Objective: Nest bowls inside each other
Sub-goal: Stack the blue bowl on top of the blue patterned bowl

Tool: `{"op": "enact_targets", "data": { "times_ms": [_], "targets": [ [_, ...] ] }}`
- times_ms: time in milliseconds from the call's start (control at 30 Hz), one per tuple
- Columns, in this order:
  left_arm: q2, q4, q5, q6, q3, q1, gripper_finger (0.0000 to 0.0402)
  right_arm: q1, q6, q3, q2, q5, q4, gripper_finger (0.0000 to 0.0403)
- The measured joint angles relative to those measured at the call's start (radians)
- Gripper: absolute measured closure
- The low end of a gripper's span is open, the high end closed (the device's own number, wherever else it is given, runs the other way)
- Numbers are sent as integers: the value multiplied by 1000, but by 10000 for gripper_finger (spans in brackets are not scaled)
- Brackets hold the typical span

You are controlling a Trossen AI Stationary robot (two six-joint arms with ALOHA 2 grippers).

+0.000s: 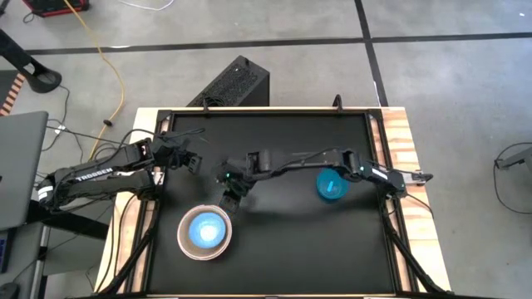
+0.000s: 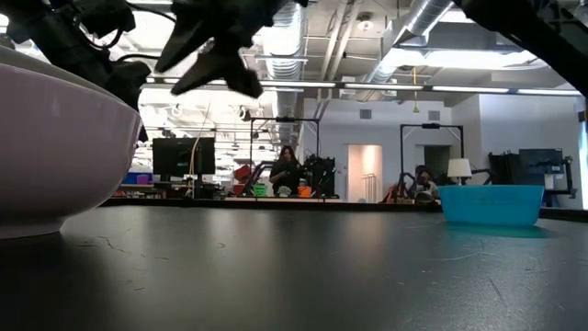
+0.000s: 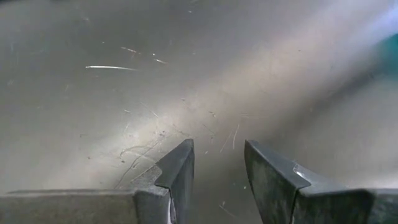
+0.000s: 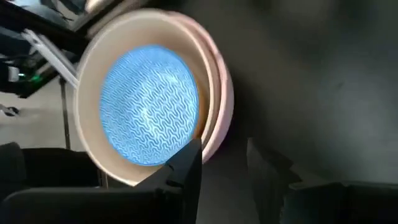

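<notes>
Near the table's front left, a light blue bowl sits inside a beige bowl, which sits in a pink bowl. This stack rests on the black table. A teal-blue bowl stands alone on its base at the right. My right gripper hangs open above the table, just beyond the stack's far right rim, with nothing between its fingers. At the left side, my left gripper is open over bare table.
The black tabletop has wooden side rails. A black box stands on the floor past the far edge. A laptop sits left of the table. Bare table lies in the middle and near right.
</notes>
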Motion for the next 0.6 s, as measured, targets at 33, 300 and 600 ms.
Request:
{"op": "enact_targets", "data": {
  "times_ms": [33, 300, 600],
  "targets": [
    [0, 0, -1, -8, 0, 0, 272, -9, -28, 0, -18, -1, -19, 270],
    [0, 0, -25, -107, 0, 0, 272, -66, -307, -1, -200, 80, -488, 271],
    [0, 2, -70, -207, 0, 0, 272, -131, -387, -168, -432, 236, -675, 271]
  ]
}}
